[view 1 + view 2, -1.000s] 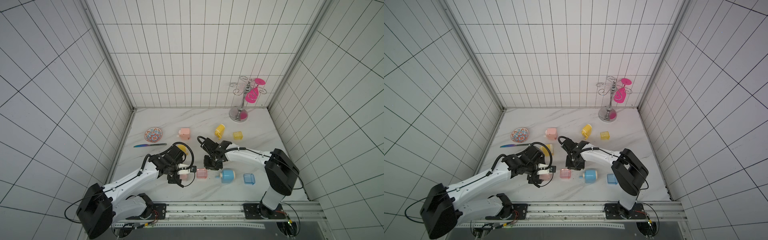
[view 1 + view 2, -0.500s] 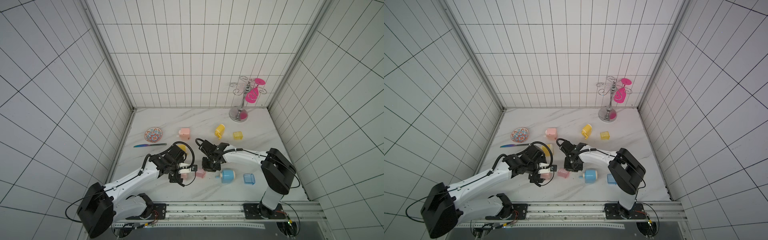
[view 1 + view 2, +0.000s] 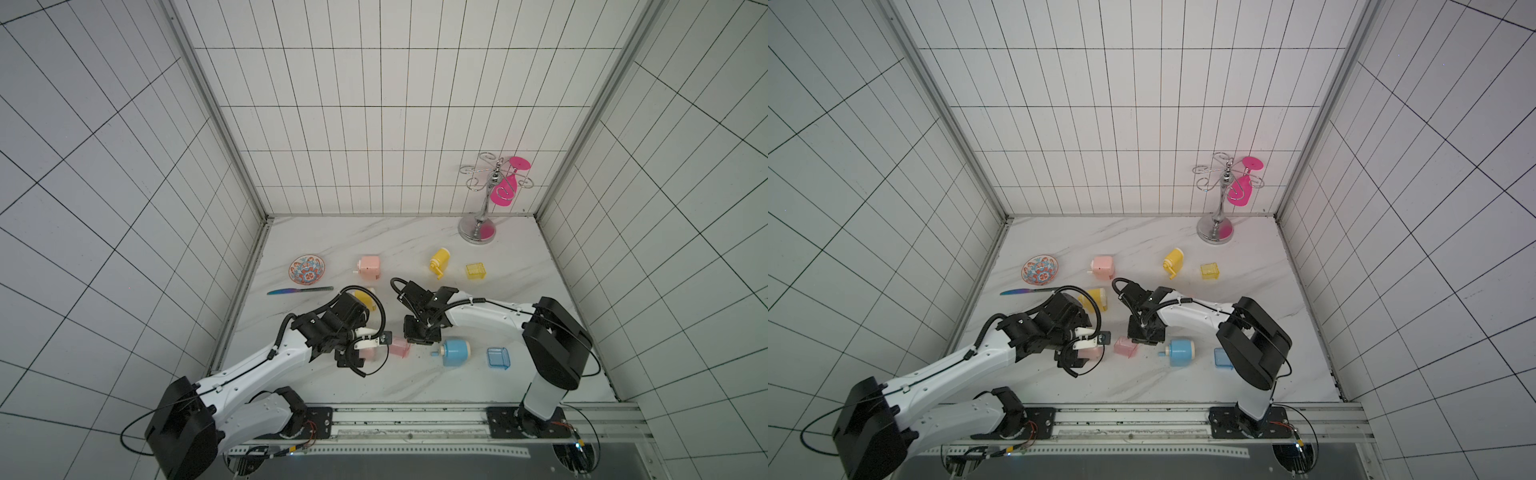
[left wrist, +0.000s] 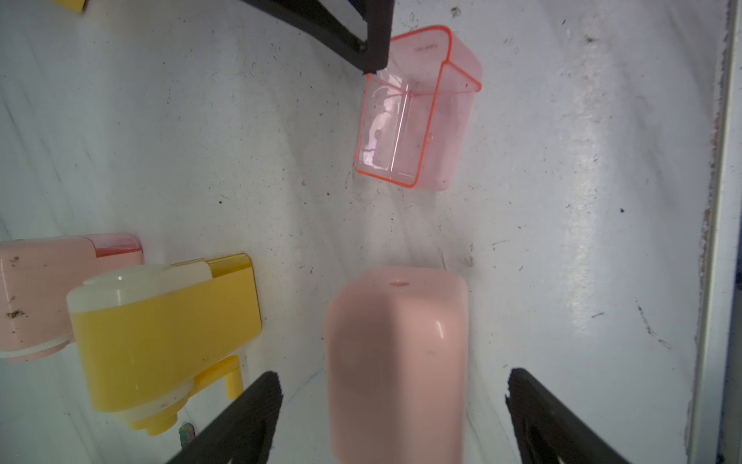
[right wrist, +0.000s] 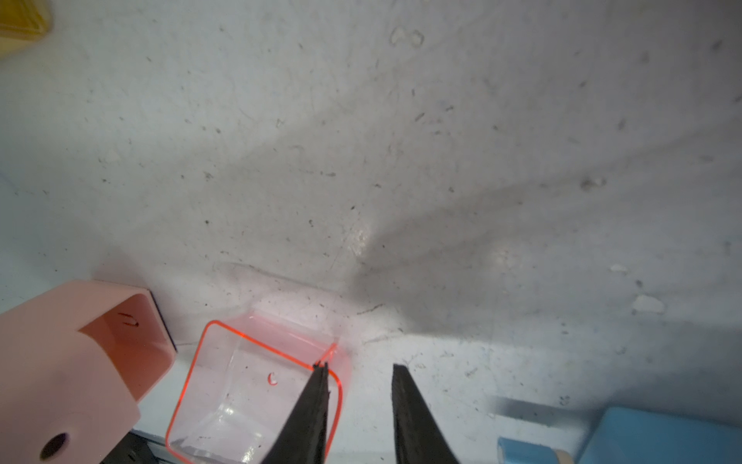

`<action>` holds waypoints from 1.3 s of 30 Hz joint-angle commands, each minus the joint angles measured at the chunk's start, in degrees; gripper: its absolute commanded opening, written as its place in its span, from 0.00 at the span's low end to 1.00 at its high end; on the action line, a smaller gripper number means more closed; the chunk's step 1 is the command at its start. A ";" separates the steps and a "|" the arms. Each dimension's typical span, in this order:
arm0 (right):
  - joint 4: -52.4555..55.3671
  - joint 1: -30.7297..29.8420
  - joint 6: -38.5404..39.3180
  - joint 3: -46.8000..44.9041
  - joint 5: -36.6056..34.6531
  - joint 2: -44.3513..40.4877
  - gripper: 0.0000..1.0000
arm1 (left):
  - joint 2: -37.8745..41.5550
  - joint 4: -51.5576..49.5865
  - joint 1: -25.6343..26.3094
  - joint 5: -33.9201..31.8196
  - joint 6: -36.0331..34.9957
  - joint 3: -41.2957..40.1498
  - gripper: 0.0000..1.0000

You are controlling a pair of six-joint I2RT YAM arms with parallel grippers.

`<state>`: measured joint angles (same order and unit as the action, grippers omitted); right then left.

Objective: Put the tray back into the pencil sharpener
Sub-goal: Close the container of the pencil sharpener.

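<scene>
nothing inserted yet: the pink tray [image 4: 405, 132] lies on the bench [image 4: 200, 140] ahead of my left tool [image 4: 393, 381], released around the sharpener [image 4: 395, 341]; my right tool [image 5: 359, 367], unclenched, straddles the tray wall.

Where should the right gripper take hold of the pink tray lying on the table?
Its thin side wall, from above, one finger inside and one outside: the mouth of the pink tray looks open upward, and the right gripper straddles that wall.
</scene>
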<state>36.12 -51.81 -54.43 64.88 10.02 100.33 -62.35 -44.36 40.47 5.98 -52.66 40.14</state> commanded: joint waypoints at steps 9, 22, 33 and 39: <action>1.85 -1.17 -3.07 -0.12 0.44 -3.66 0.32 | 1.79 0.89 0.22 0.26 -0.27 -0.95 0.91; 2.29 -3.20 -3.76 -0.37 -0.57 -0.93 0.27 | 2.73 0.94 0.22 0.30 -0.20 -1.41 0.92; 1.72 -3.24 -4.00 -1.07 -1.23 0.85 0.18 | 3.81 1.13 0.23 0.61 -0.20 -2.31 0.92; 1.32 -3.36 -3.67 -0.72 -1.10 1.26 0.11 | 3.31 1.66 0.23 1.18 -0.12 -2.60 0.89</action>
<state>36.58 -54.54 -57.01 64.86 9.87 100.71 -59.20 -44.29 40.47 6.02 -52.45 38.33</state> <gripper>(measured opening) 0.119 0.896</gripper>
